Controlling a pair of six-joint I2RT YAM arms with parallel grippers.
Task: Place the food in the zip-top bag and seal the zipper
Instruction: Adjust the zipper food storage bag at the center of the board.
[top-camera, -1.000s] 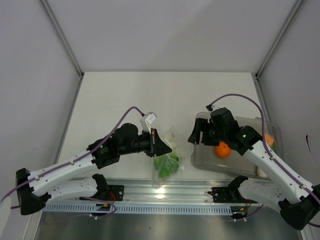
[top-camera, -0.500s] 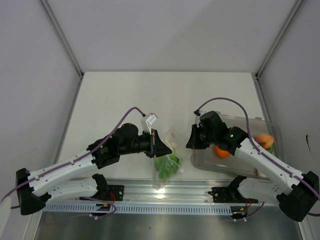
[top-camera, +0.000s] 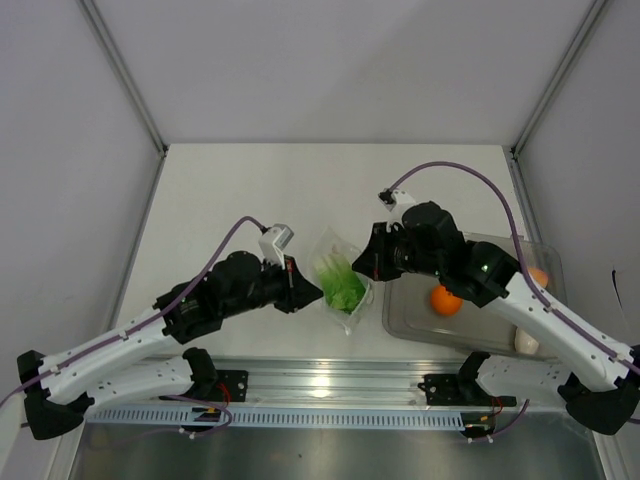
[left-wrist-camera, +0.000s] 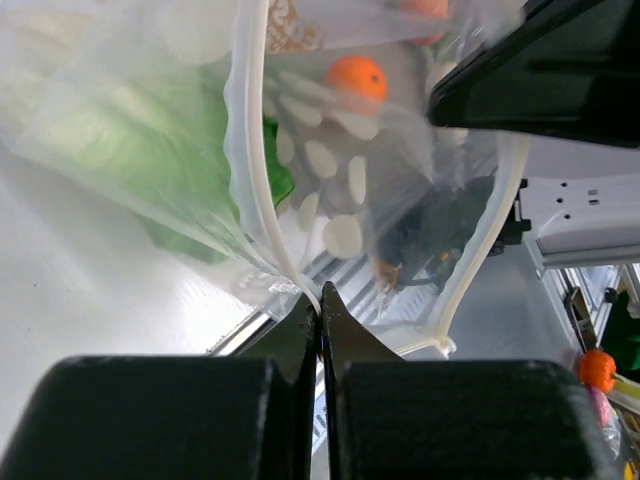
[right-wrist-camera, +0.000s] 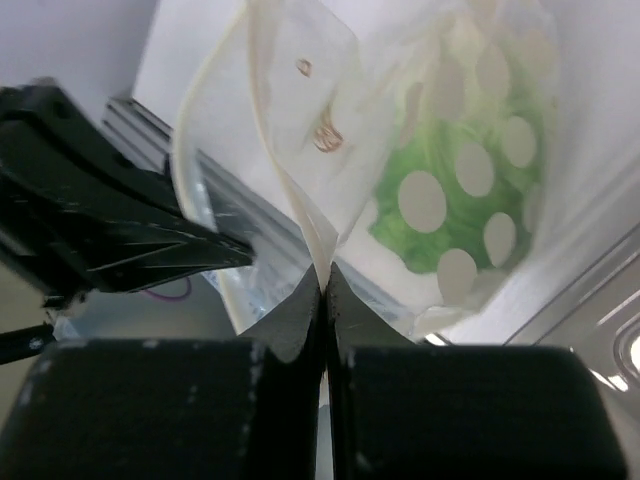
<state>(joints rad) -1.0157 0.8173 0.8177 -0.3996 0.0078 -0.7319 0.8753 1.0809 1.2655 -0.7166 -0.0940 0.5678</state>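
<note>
We saw the white table (top-camera: 250, 190) carrying a clear rigid tray (top-camera: 410, 322) on its right side, near the front edge. Just left of the tray, the zip-top bag (top-camera: 338, 272) was held between the two arms with its mouth spread apart. We could not tell whether its bottom touched the table.

The left tool (top-camera: 316, 292) was clenched on the bag's left lip. In the left wrist view its fingers (left-wrist-camera: 300, 325) were pressed flat together with only the thin plastic edge between them. The right tool (top-camera: 364, 264) was likewise clamped on the opposite lip. The right wrist view showed its tips pinched together on a fold of the clear film.

The lettuce (top-camera: 347, 292) sat inside the bag, green behind the white dots printed on the film. The orange (top-camera: 446, 299) lay in the tray, beside the right arm. The egg-like piece (top-camera: 527, 343) rested at the tray's near right corner. The reddish-orange fruit (top-camera: 538, 277) was at the tray's right side, partly hidden by the arm.

The zipper (left-wrist-camera: 250, 150) ran as a pale strip along the open mouth, unsealed.
</note>
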